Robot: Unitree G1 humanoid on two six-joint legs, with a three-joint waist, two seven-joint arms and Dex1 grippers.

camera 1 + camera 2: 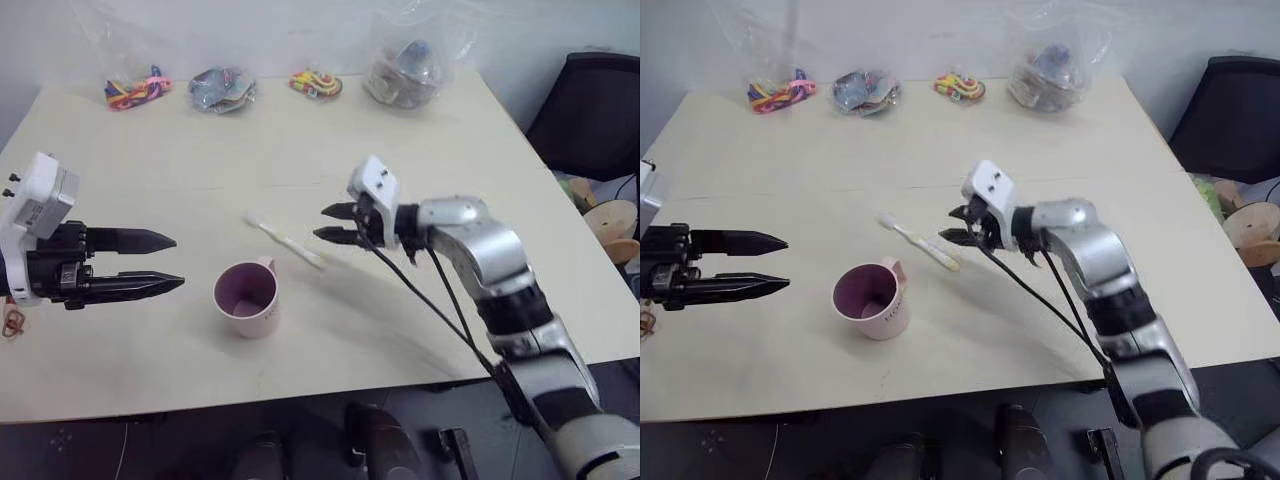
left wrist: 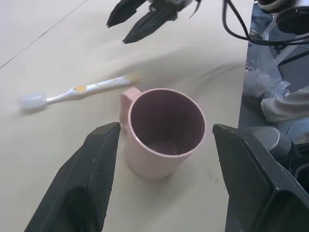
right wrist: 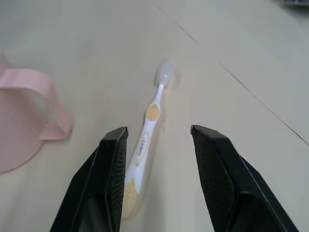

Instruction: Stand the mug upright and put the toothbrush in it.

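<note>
The toothbrush (image 1: 285, 241) lies flat on the table (image 1: 200, 150). Its brush end points to about 10 o'clock and its handle end to about 4 o'clock. The right gripper (image 1: 338, 223) floats just past the handle end, at about 2 o'clock from it. Its two black fingers are apart and hold nothing. In the right wrist view the toothbrush (image 3: 145, 145) shows between the two fingers (image 3: 108, 179), down on the table and touching neither one.

The mug (image 1: 247, 299) stands upright with its open mouth up. It sits just beside the toothbrush, at about 8 o'clock from the handle end, and its small handle is turned toward the toothbrush. The left gripper (image 1: 165, 262) is at 9 o'clock from the mug, near it but not touching. Its fingers are wide apart and empty — in the left wrist view the mug (image 2: 161, 133) shows in the gap between them.

The right arm reaches in from the lower right and its gripper points left. The left gripper points right, about level.

The table is pale and smooth. Along its far edge sit four small clear bags (image 1: 222, 87) of bright bits. A dark chair (image 1: 590, 110) stands at the far right — beside the table.
</note>
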